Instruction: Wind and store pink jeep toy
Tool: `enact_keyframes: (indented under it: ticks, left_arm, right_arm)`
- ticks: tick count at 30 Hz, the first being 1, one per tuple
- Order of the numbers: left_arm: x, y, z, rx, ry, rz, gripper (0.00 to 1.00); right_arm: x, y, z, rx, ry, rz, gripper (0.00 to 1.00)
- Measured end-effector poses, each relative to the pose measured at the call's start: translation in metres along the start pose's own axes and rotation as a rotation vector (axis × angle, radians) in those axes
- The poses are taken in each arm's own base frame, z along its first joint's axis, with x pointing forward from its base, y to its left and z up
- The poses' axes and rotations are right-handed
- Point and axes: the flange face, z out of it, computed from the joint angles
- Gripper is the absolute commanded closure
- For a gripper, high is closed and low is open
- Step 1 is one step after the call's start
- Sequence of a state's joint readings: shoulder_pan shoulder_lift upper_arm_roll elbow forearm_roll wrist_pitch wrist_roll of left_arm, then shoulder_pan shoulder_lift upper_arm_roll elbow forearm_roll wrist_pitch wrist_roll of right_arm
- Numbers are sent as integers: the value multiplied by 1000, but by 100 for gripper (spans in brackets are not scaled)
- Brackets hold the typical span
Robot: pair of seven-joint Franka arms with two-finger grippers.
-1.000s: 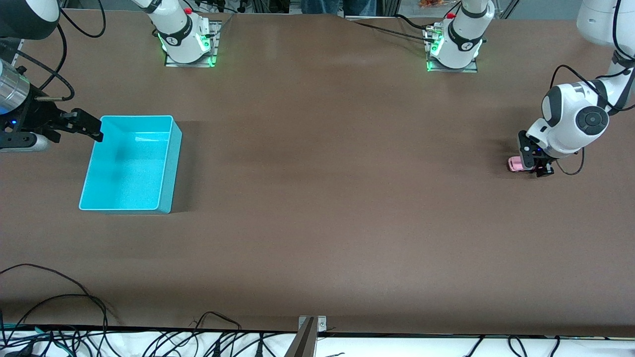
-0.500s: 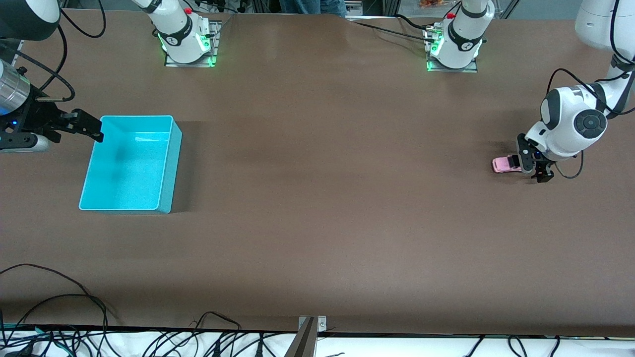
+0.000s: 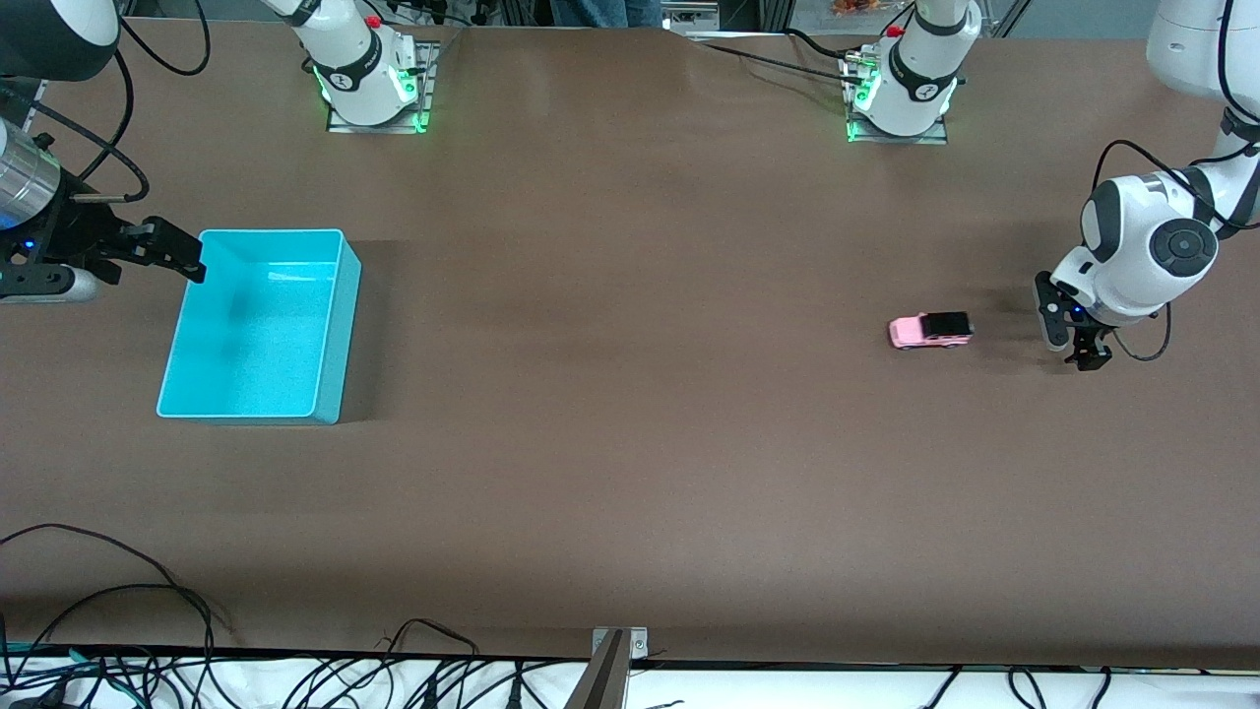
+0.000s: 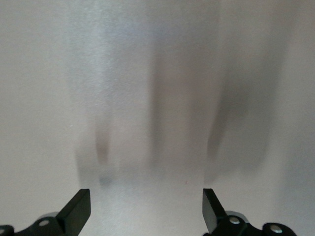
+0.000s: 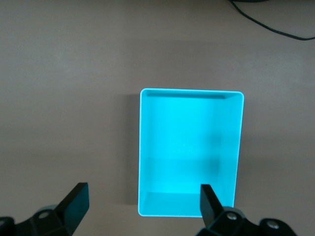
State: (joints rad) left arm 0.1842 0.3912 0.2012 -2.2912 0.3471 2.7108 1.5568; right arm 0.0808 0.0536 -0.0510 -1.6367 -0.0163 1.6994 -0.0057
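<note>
From where I sat, the pink jeep toy (image 3: 930, 330) stood on its wheels on the bare brown table (image 3: 630, 443), free of both arms and just beside the left gripper (image 3: 1071, 340), on the side toward the right arm's end of the table. That gripper was low at the table with its fingers spread wide and nothing between them; the left wrist view (image 4: 146, 211) showed only bare tabletop ahead of the tips. I judged the winding part likely done, since the jeep sat loose and pointed down the table's length (though I could not tell from one moment whether it was rolling or at rest).

Well apart from all that, at the right arm's end of the table, the turquoise bin (image 3: 330, 335) lay with nothing in it. The right gripper (image 3: 172, 254) hung at the bin's edge, high above its rim, its fingers wide and holding nothing, and the right wrist view looked straight down into the bin (image 5: 189, 152). That arm waited.

What was left, by my reckoning, was the whole storing half: the jeep had to cross the table's length, be picked up, and go into the bin.
</note>
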Motion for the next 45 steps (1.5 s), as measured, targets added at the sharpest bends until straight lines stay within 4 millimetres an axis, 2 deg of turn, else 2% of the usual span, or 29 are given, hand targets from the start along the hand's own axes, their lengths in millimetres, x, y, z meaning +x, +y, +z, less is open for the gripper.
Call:
enact_keyframes:
  ticks: [11, 25, 35, 38, 45]
  left_arm:
    - [-6, -12, -16, 40, -9, -10, 0]
    - [-24, -27, -83, 166, -26, -38, 0]
    - [-27, -34, -147, 281, -32, -57, 0]
    - [-25, -35, -158, 301, -24, -104, 0]
    - [-27, -35, -163, 312, 5, -293, 0]
  right_arm:
    - [0, 0, 0, 0, 0, 0, 0]
    - [2, 0, 5, 0, -9, 0, 0]
    - [4, 0, 9, -1, -16, 0, 0]
    - [4, 0, 11, -1, -19, 0, 0]
    - [5, 0, 12, -1, -21, 0, 0]
